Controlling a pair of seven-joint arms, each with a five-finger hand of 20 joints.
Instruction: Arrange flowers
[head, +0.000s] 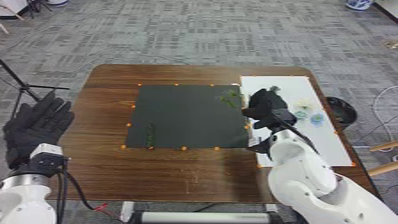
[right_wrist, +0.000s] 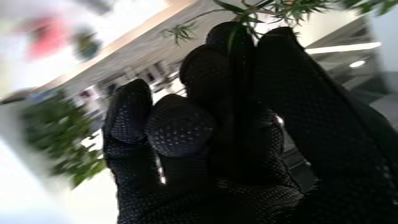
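Right hand (right_wrist: 182, 132): black glove over white sheet (head: 325, 145), thumb and fingertips clamped on green sprig (right_wrist: 266, 11). Left hand (head: 40, 125): fingers straight, beside table (head: 102, 160). Risk — sprig twists or slips, since tip-only pinch looks shallow.

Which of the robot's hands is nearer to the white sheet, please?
Right. The right hand is over the left part of the white sheet, with a green sprig at its fingertips; the left hand is farther off, past the left edge of the table.
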